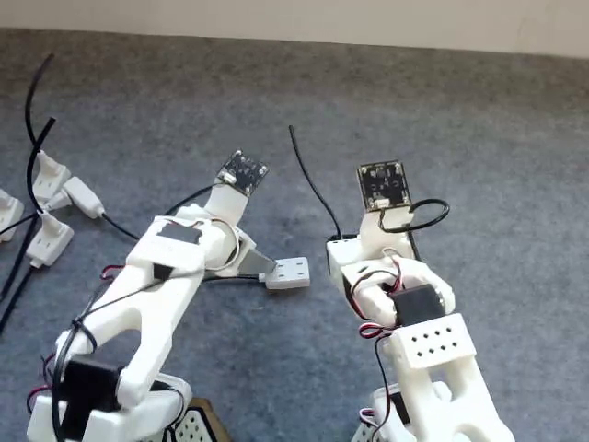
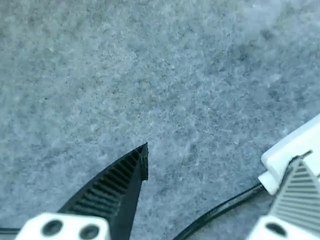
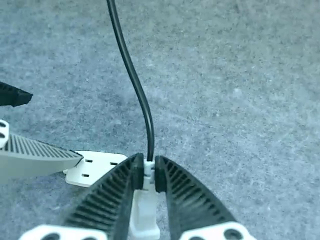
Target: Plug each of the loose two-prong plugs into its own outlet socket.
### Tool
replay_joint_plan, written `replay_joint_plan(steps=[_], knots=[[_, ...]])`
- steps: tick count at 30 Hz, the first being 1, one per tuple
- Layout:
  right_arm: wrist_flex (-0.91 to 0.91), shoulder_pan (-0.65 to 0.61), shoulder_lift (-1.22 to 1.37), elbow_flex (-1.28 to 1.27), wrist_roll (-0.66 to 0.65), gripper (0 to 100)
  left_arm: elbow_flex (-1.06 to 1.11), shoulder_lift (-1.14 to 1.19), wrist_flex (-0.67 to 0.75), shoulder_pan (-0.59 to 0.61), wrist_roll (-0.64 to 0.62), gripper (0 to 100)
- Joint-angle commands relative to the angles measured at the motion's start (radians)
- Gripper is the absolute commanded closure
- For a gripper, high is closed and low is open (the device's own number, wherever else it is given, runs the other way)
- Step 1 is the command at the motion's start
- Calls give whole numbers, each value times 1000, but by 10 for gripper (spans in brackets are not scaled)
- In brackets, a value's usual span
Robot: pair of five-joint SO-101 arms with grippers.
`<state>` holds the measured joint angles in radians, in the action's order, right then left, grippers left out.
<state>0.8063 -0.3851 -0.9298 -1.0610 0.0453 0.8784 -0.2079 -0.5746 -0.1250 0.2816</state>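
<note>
Fingers (image 3: 117,192) ribbed, tapered — plug (image 3: 145,222) smooth, carpet (image 3: 240,75) fuzzy

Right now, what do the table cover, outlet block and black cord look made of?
Table cover: looks like grey felt or short-pile carpet. The surface is fuzzy, mottled and matte.
Outlet block: likely moulded white plastic, with smooth faces, crisp slots and a slight sheen.
Black cord: probably a rubber or PVC jacket. It is smooth and bends in a soft curve.
</note>
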Motion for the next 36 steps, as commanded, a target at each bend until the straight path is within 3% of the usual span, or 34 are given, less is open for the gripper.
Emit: replay_joint_plan(steps=[1, 7, 16, 20, 24, 31, 36], knots=[[4, -5, -21, 48, -5, 994, -44, 19, -18, 12, -5, 617], [4, -5, -22, 51, -3, 994, -47, -174, -71, 53, -49, 616], [7, -7, -21, 134, 63, 994, -54, -754, -454, 48, -112, 614], [42, -99, -19, 217, 75, 994, 88, -1047, -569, -12, -126, 615], [41, -208, -19, 246, 75, 994, 211, -1302, -621, -65, -137, 615], [27, -217, -19, 271, 74, 994, 292, -1488, -651, -65, -135, 617], [142, -21, -4, 166, -61, 994, 337, -1488, -569, 41, -140, 617]])
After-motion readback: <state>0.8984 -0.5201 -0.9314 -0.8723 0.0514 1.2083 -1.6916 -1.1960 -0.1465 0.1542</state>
